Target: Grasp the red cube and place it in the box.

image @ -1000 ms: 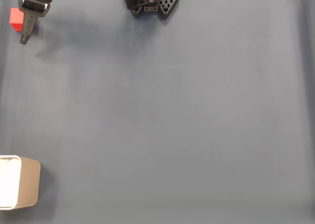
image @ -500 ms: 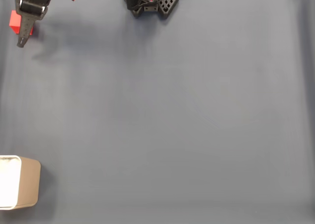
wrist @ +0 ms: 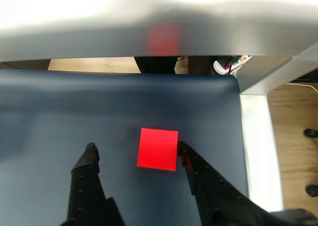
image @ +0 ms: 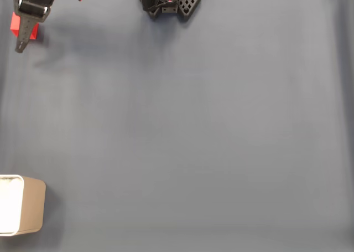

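Note:
The red cube lies on the dark blue mat at the far top left of the fixed view, partly covered by my gripper above it. In the wrist view the red cube sits between my two black fingers, touching the right finger and a short way from the left finger. My gripper is open around it. The tan box with its white rim stands at the bottom left edge of the fixed view, far from the cube.
The arm's black base sits at the top middle of the fixed view. In the wrist view the mat's edge and a white table frame run close to the right of the cube.
My gripper has shifted a little left and up in the fixed view, coming over the cube. The cube and the box have stayed where they were.

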